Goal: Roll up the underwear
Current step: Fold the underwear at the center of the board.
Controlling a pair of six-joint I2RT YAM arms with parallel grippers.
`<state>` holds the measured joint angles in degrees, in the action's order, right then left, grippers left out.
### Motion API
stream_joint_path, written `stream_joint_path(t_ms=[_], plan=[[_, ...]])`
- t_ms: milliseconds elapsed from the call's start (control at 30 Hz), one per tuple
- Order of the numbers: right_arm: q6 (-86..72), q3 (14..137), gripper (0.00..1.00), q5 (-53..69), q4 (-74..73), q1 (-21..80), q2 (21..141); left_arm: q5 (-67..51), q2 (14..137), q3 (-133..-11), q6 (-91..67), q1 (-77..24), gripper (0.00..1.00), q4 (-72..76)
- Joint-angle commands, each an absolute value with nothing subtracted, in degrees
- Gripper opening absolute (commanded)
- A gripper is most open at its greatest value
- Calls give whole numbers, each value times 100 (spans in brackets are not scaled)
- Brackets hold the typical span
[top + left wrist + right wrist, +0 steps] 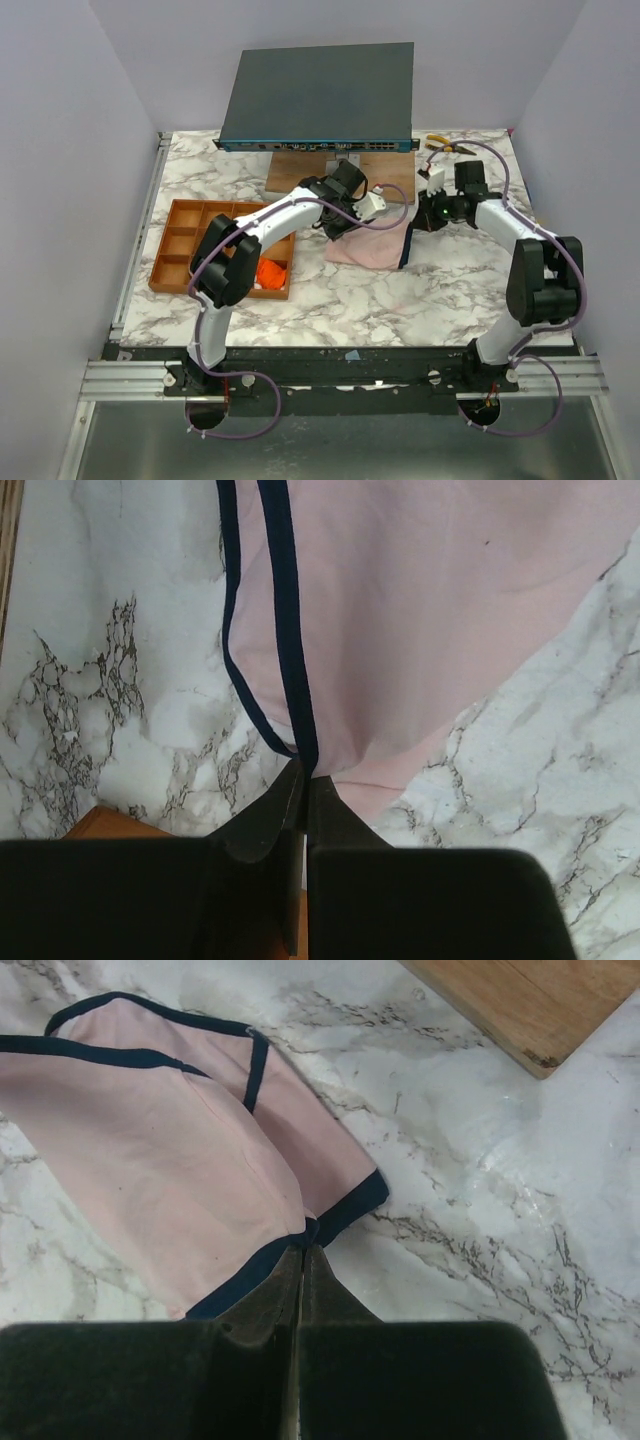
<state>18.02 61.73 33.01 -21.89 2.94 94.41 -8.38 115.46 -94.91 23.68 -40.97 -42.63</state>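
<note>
A pale pink underwear [375,243] with dark navy edging lies spread on the marble table between my two arms. My left gripper [305,772] is shut on its navy edge at the garment's left end; the pink cloth [400,610] stretches away from the fingertips. My right gripper [305,1247] is shut on the navy hem at the right end, with the pink cloth [160,1150] running off to the left. In the top view the left gripper [338,228] and the right gripper [412,222] sit at opposite ends of the garment. An orange underwear [271,273] lies in the tray.
An orange-brown compartment tray [190,240] stands at the left of the table. A dark flat box [320,95] rests on a wooden block [300,170] at the back. Yellow-handled pliers [440,143] lie at the back right. The wooden block's corner [520,1000] shows near my right gripper.
</note>
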Motion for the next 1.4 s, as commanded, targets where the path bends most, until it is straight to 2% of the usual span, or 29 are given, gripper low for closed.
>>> stream_joint_path(t_ms=[0,467,667,700,833,967,1033,1100,1167,1367], plan=[[1771,6420,1,3170,-1838,263,9839,-464,11843,-9822,2209,-4083,0,-4513],[1549,6705,1,2841,-1845,264,10527,-44,12707,-10763,2065,-4078,0,-4999],[1443,6779,11,2795,-1775,264,10663,109,12803,-10899,1984,-4087,0,-5024],[1397,6798,14,2788,-1769,264,10701,126,12821,-10922,1949,-4087,3,-5052],[1274,6782,27,2791,-1713,264,10700,167,12750,-10782,1839,-4089,29,-4921],[1197,6715,42,2716,-1594,264,10497,193,12554,-10500,1752,-4087,49,-4617],[1164,6706,47,2716,-1591,264,10391,187,12493,-10470,1716,-4091,70,-4579],[1155,6674,52,2770,-1593,261,10252,122,12393,-10429,1691,-4099,79,-4559],[1142,6613,53,2798,-1592,264,10048,41,12216,-10303,1646,-4096,98,-4486],[1267,6228,54,3216,-1634,263,9327,-322,11386,-9635,1597,-4096,99,-4099]])
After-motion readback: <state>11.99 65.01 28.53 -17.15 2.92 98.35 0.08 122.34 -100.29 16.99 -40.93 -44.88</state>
